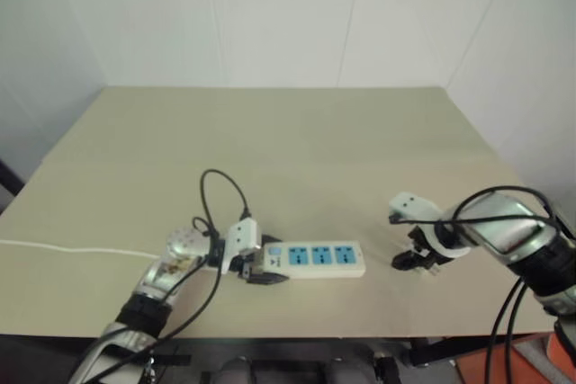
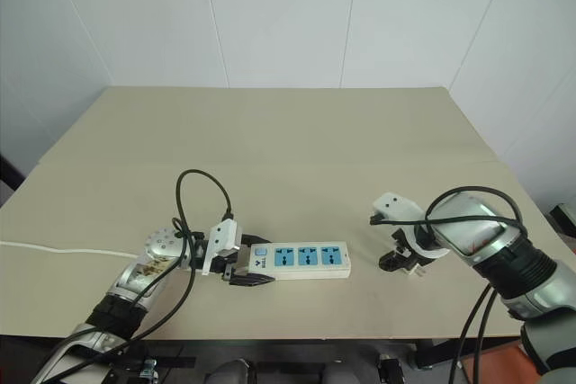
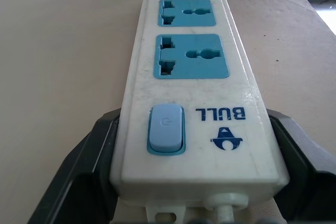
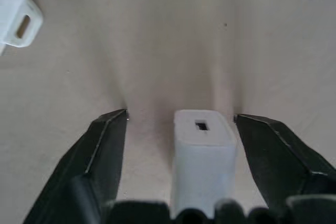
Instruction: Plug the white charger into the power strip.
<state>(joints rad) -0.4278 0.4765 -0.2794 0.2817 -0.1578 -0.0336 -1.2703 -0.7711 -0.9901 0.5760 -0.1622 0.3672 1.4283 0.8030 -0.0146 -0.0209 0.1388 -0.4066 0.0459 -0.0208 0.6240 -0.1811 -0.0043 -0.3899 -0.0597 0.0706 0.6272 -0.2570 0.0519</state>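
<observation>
Tabletop (image 2: 297, 132) bare beige: strip (image 2: 301, 259) lies near its front edge, left gripper (image 2: 245, 269) clamped on its switch end. Charger (image 4: 203, 148) stands between the right gripper's (image 4: 181, 145) parted fingers, untouched. Centre it before you close.

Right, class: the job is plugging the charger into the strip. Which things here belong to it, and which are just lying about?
Belong to the job:
- white charger, between the open right gripper fingers, not yet clamped
- power strip, its switch end held by the left gripper

Just lying about:
- table
</observation>
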